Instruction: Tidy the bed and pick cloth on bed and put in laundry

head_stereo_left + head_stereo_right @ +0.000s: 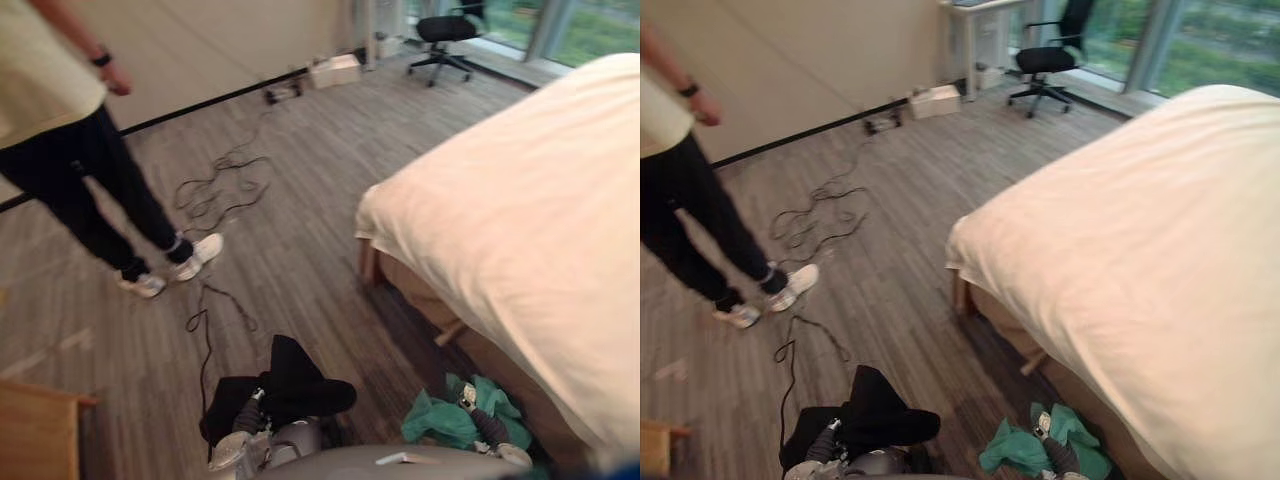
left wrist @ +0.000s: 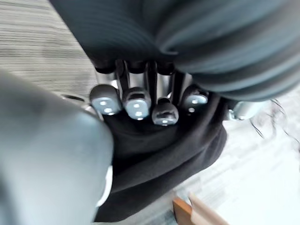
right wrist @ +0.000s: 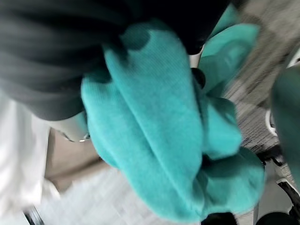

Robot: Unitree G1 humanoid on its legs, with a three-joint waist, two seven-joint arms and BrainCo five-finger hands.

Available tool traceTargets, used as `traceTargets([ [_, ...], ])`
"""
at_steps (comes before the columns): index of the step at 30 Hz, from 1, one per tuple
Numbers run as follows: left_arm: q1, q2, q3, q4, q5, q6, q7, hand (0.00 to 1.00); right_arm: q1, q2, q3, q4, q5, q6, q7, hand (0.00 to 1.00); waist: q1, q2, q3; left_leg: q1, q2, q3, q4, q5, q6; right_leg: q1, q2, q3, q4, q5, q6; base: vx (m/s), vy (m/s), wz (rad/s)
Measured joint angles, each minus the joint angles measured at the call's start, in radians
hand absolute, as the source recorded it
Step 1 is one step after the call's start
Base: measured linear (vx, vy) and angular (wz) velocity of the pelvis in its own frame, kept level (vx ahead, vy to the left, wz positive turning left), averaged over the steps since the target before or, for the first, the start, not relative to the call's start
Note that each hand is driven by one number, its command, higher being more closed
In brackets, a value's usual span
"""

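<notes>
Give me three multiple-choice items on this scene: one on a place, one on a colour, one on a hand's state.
1. Where is the person relative to the bed?
A. sitting on it
B. lying under it
C. standing to its left

2. What colour hangs at the right hand?
A. teal
B. red
C. white

3. The left hand is:
A. open
B. shut on the black cloth
C. shut on nothing

Answers:
1 C: the person stands apart from the bed, on its left.
2 A: the teal cloth hangs there.
3 B: its fingers curl into the black cloth.
</notes>
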Motion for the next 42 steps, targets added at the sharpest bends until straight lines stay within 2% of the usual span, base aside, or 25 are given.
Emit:
traceTargets([
  [1, -0.021, 0.025, 0.002, 0.003, 0.000, 0.000, -0.019, 1.00, -0.012, 0.020, 0.002, 0.013, 0.002, -0.004, 0.003, 1.00, 0.001, -0.024, 0.021, -0.021, 0.019, 0.058, 0.085, -0.089, 0.005, 0.023, -0.009, -0.059, -0.023, 0.030, 0.049, 0.01, 0.044, 1.22],
  [3, -0.022, 0.032, 0.000, 0.015, 0.002, 0.000, -0.029, 1.00, -0.012, 0.023, -0.011, 0.022, 0.002, -0.001, 0.000, 1.00, 0.005, -0.017, 0.026, -0.001, 0.037, 0.083, 0.130, -0.148, -0.019, 0.046, -0.021, -0.093, 0.001, 0.038, 0.055, 0.13, 0.048, 0.65],
  [5, -0.026, 0.026, -0.011, 0.039, 0.001, -0.001, -0.032, 1.00, -0.007, 0.027, -0.033, 0.022, 0.001, 0.005, -0.014, 1.00, 0.002, -0.019, 0.036, 0.072, -0.030, 0.048, -0.004, -0.092, -0.009, 0.060, -0.041, -0.109, 0.010, 0.081, 0.037, 0.14, 0.139, 0.47],
  [7, -0.019, 0.033, -0.023, 0.050, 0.008, 0.000, -0.061, 1.00, 0.001, 0.034, -0.038, 0.027, 0.000, 0.011, -0.015, 1.00, 0.001, 0.002, 0.033, 0.132, -0.060, -0.003, -0.140, -0.033, -0.002, 0.049, -0.049, -0.109, 0.056, 0.141, 0.032, 0.13, 0.114, 0.54],
  [9, -0.023, 0.040, -0.055, 0.057, 0.033, -0.006, -0.076, 1.00, 0.004, 0.035, -0.056, 0.024, 0.002, 0.011, -0.017, 1.00, 0.001, 0.008, 0.036, 0.151, -0.067, -0.056, -0.175, -0.019, 0.007, 0.031, -0.057, -0.100, 0.125, 0.131, 0.026, 0.12, 0.017, 0.79],
  [10, -0.027, 0.045, -0.065, 0.060, 0.058, -0.008, -0.084, 1.00, 0.008, 0.031, -0.056, 0.019, 0.002, 0.011, -0.020, 1.00, -0.001, 0.013, 0.036, 0.157, -0.065, -0.096, -0.174, -0.019, 0.007, 0.007, -0.030, -0.041, 0.145, 0.096, 0.019, 0.11, -0.012, 1.12],
  [11, -0.033, 0.056, -0.096, 0.060, 0.087, -0.006, -0.089, 1.00, 0.013, 0.024, -0.047, 0.015, 0.012, 0.011, -0.027, 1.00, -0.009, 0.022, 0.038, 0.163, -0.062, -0.155, -0.173, -0.018, 0.005, -0.026, 0.031, 0.089, 0.123, 0.066, 0.024, 0.11, -0.006, 1.20],
  [12, -0.035, 0.062, -0.101, 0.060, 0.099, -0.004, -0.089, 1.00, 0.016, 0.022, -0.044, 0.015, 0.016, 0.011, -0.029, 1.00, -0.010, 0.022, 0.037, 0.165, -0.061, -0.174, -0.173, -0.015, 0.004, -0.033, 0.052, 0.135, 0.112, 0.058, 0.028, 0.13, -0.025, 1.41],
  [14, -0.039, 0.063, -0.120, 0.060, 0.116, 0.009, -0.088, 1.00, 0.043, 0.013, -0.031, 0.020, 0.031, 0.008, -0.031, 1.00, -0.016, 0.025, 0.037, 0.201, -0.061, -0.263, -0.194, 0.007, -0.009, -0.059, 0.133, 0.319, 0.027, 0.049, 0.022, 0.14, -0.051, 1.26],
  [16, -0.037, 0.062, -0.120, 0.061, 0.117, 0.012, -0.086, 1.00, 0.046, 0.015, -0.028, 0.022, 0.042, 0.007, -0.032, 1.00, -0.010, 0.023, 0.036, 0.234, -0.063, -0.304, -0.210, 0.019, -0.024, -0.064, 0.142, 0.359, -0.031, 0.063, 0.006, 0.10, -0.056, 0.78],
  [17, -0.036, 0.062, -0.120, 0.061, 0.116, 0.015, -0.085, 1.00, 0.046, 0.020, -0.027, 0.025, 0.042, 0.007, -0.032, 1.00, -0.004, 0.010, 0.031, 0.250, -0.072, -0.312, -0.223, 0.023, -0.034, -0.069, 0.131, 0.364, -0.064, 0.120, -0.008, 0.06, -0.046, 0.51],
  [18, -0.035, 0.032, -0.118, 0.081, 0.115, -0.016, -0.096, 1.00, 0.062, 0.002, 0.040, 0.065, 0.040, 0.019, -0.065, 1.00, 0.000, -0.001, 0.016, 0.294, -0.057, -0.305, -0.279, 0.032, -0.079, -0.013, 0.165, 0.388, -0.199, 0.155, -0.032, 0.02, -0.024, 0.13],
  [24, -0.033, 0.025, -0.086, 0.081, 0.117, -0.030, -0.087, 1.00, 0.062, 0.002, 0.038, 0.065, 0.042, 0.024, -0.063, 1.00, 0.000, -0.001, 0.016, 0.295, -0.056, -0.298, -0.279, 0.030, -0.083, -0.014, 0.165, 0.392, -0.199, 0.155, -0.032, 0.00, 0.000, -0.02],
  [28, -0.013, 0.014, -0.046, 0.077, 0.119, -0.115, -0.022, 1.00, 0.062, -0.002, 0.036, 0.056, 0.094, 0.073, -0.035, 1.00, 0.002, 0.002, 0.018, 0.296, -0.054, -0.284, -0.279, 0.022, -0.088, -0.012, 0.166, 0.406, -0.199, 0.155, -0.032, 0.00, -0.002, -0.11],
  [30, 0.012, -0.007, -0.001, 0.071, 0.118, -0.202, 0.029, 1.00, 0.062, 0.000, 0.039, 0.049, 0.163, 0.101, -0.027, 1.00, 0.006, 0.001, 0.017, 0.298, -0.050, -0.270, -0.275, -0.003, -0.089, -0.011, 0.167, 0.418, -0.197, 0.150, -0.036, 0.00, -0.018, -0.22],
  [31, 0.021, -0.013, 0.007, 0.062, 0.119, -0.226, 0.043, 1.00, 0.061, 0.001, 0.041, 0.040, 0.180, 0.106, -0.026, 1.00, 0.008, -0.001, 0.017, 0.298, -0.050, -0.266, -0.269, -0.009, -0.088, -0.015, 0.167, 0.418, -0.192, 0.144, -0.035, 0.04, -0.019, -0.22],
  [32, 0.044, -0.021, 0.025, 0.026, 0.120, -0.281, 0.062, 1.00, 0.067, 0.004, 0.045, 0.020, 0.211, 0.108, -0.025, 1.00, 0.018, -0.009, 0.022, 0.266, -0.049, -0.252, -0.197, -0.052, -0.084, -0.024, 0.162, 0.422, -0.176, 0.130, -0.036, 0.06, -0.024, -0.25],
  [33, 0.065, -0.031, 0.038, -0.015, 0.120, -0.339, 0.076, 1.00, 0.072, 0.009, 0.061, -0.004, 0.240, 0.110, -0.024, 1.00, 0.038, -0.012, 0.028, 0.194, -0.035, -0.235, -0.039, -0.129, -0.083, -0.032, 0.161, 0.431, -0.158, 0.123, -0.041, 0.08, -0.027, -0.20],
  [34, 0.084, -0.042, 0.046, -0.049, 0.121, -0.392, 0.092, 1.00, 0.077, 0.013, 0.074, -0.038, 0.261, 0.112, -0.026, 1.00, 0.046, -0.007, 0.032, 0.122, -0.009, -0.220, 0.129, -0.199, -0.087, -0.033, 0.176, 0.430, -0.142, 0.113, -0.052, 0.07, -0.031, -0.04],
  [35, 0.095, -0.051, 0.060, -0.075, 0.122, -0.420, 0.095, 1.00, 0.078, 0.018, 0.083, -0.065, 0.271, 0.113, -0.028, 1.00, 0.046, -0.004, 0.033, 0.070, 0.014, -0.205, 0.257, -0.226, -0.089, -0.031, 0.188, 0.420, -0.128, 0.105, -0.056, 0.08, -0.034, 0.21],
  [37, 0.119, -0.069, 0.069, -0.134, 0.149, -0.467, 0.111, 1.00, 0.095, 0.032, 0.108, -0.136, 0.309, 0.110, -0.029, 1.00, 0.060, 0.003, 0.041, -0.028, 0.073, -0.166, 0.504, -0.231, -0.088, -0.017, 0.207, 0.400, -0.082, 0.083, -0.064, 0.06, -0.028, 0.23],
  [38, 0.141, -0.080, 0.065, -0.168, 0.180, -0.499, 0.126, 1.00, 0.097, 0.033, 0.133, -0.177, 0.331, 0.103, -0.029, 1.00, 0.077, 0.018, 0.055, -0.040, 0.097, -0.162, 0.600, -0.226, -0.094, 0.007, 0.214, 0.392, -0.056, 0.057, -0.065, 0.03, -0.011, 0.07],
  [39, 0.154, -0.087, 0.063, -0.183, 0.193, -0.517, 0.132, 1.00, 0.096, 0.035, 0.146, -0.195, 0.338, 0.094, -0.029, 1.00, 0.087, 0.012, 0.054, -0.040, 0.098, -0.160, 0.638, -0.221, -0.103, 0.021, 0.208, 0.393, -0.044, 0.031, -0.065, 0.03, -0.013, 0.07],
  [41, 0.162, -0.091, 0.045, -0.211, 0.230, -0.555, 0.149, 1.00, 0.078, 0.039, 0.161, -0.217, 0.358, 0.076, -0.032, 1.00, 0.097, -0.006, 0.060, -0.073, 0.103, -0.156, 0.719, -0.206, -0.151, 0.049, 0.195, 0.398, -0.040, 0.002, -0.076, 0.06, 0.007, 0.08],
  [42, 0.179, -0.094, 0.001, -0.219, -0.052, -0.689, -0.141, 1.00, 0.056, 0.039, 0.163, -0.217, 0.373, 0.056, -0.037, 1.00, 0.103, 0.004, 0.069, -0.078, 0.104, -0.156, 0.674, -0.284, -0.141, 0.059, 0.193, 0.402, -0.036, -0.002, -0.080, 0.09, 0.060, -0.01],
])
